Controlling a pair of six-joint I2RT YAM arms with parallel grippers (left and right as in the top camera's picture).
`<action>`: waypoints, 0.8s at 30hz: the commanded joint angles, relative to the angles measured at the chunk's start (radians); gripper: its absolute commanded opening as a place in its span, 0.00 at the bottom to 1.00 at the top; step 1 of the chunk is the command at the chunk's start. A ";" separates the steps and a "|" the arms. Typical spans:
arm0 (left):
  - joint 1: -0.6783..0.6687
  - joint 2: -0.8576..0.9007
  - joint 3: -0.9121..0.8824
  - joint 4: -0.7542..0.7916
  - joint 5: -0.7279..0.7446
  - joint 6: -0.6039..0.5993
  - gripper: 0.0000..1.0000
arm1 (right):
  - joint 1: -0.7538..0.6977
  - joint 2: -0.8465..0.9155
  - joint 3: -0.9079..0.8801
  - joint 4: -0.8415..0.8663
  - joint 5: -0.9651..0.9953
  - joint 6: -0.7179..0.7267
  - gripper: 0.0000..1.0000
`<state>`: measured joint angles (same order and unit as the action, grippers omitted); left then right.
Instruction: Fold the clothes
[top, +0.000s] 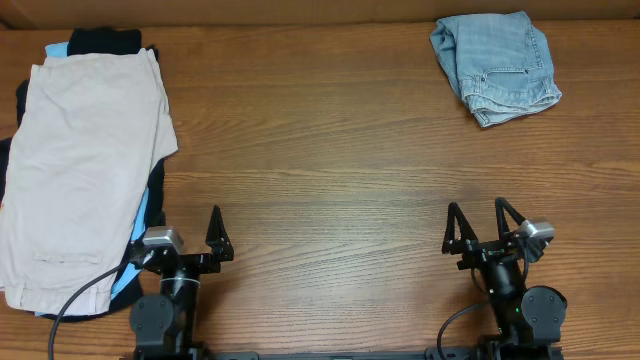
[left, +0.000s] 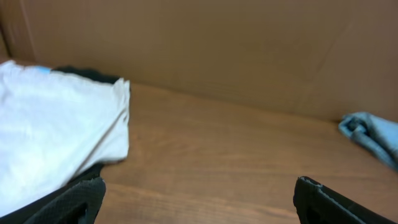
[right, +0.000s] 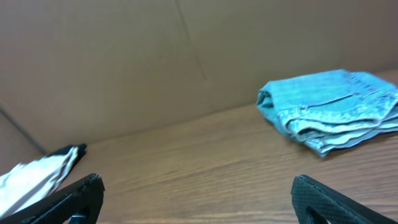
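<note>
Sitting at the near table (top: 330, 150) edge, left gripper (left: 199, 200) and right gripper (top: 478, 225) both have jaws spread wide, nothing between them. Beige shorts (top: 85, 170) lie flat atop a pile with a black garment (top: 105, 42) and light-blue garment (top: 125, 285) along the left side, just beside the left gripper. Denim shorts (top: 497, 65) sit loosely folded at far right, well apart from both grippers.

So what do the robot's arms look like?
Both are black. The left arm and right arm each end in two thin, pointed black jaws, with a small silver-grey camera mounted just behind them. Each arm has a chunky round base, and a black cable loops away from it.
</note>
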<state>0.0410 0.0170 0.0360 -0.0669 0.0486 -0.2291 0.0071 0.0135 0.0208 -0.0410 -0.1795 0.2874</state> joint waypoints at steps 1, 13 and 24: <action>0.005 0.006 0.142 -0.032 0.021 0.025 1.00 | 0.005 -0.011 0.084 -0.016 -0.047 0.000 1.00; 0.005 0.444 0.619 -0.256 0.068 0.066 1.00 | 0.005 0.204 0.489 -0.225 -0.056 -0.014 1.00; 0.006 1.041 1.327 -0.769 0.074 0.243 1.00 | 0.005 0.711 0.987 -0.640 -0.077 -0.112 1.00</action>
<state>0.0414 0.9325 1.2194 -0.7620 0.1062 -0.0597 0.0074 0.6044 0.8894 -0.6209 -0.2523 0.2138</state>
